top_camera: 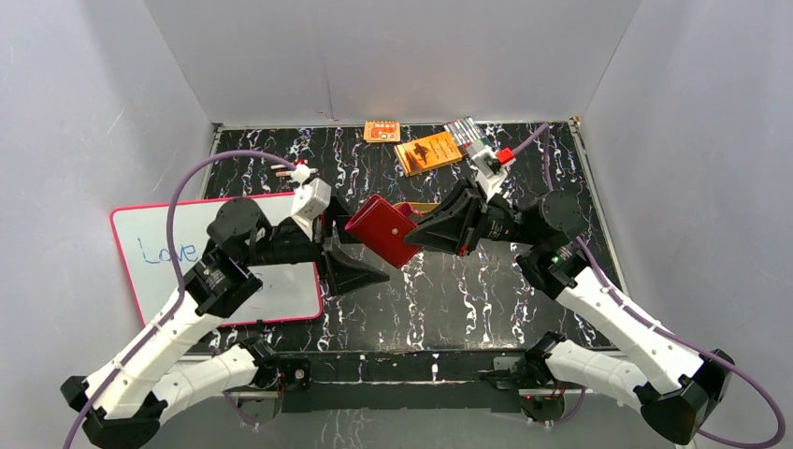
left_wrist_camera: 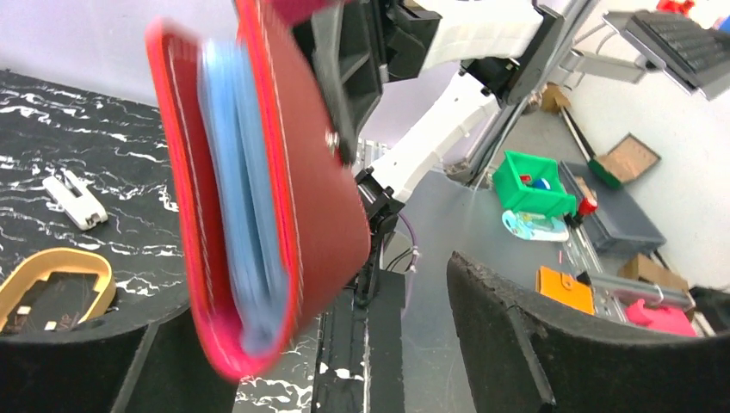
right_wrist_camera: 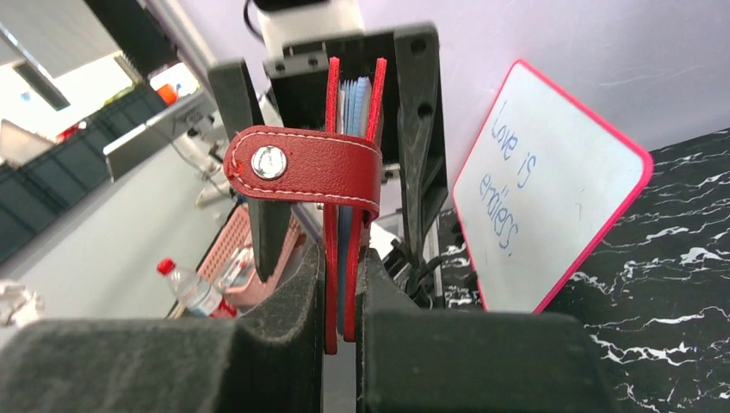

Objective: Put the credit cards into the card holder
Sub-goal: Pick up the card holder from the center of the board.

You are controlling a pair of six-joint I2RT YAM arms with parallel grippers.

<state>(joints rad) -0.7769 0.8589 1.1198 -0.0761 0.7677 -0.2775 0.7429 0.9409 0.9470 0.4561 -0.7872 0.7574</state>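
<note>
Pinching wallet (top_camera: 382, 231) above the desk (top_camera: 468, 299): your right jaws, pressed on one end. Your left jaws stand spread near its other end.

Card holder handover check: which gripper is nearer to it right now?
Right. The right gripper is clamped on the card holder; the left gripper is open, its jaws near the other end without gripping.

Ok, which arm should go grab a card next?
Left, probably. The left fingers stand open and free, while the right fingers are clamped on the small dark red folding wallet. The tan oval tray, seemingly holding dark cards, shows in the left wrist view.
</note>
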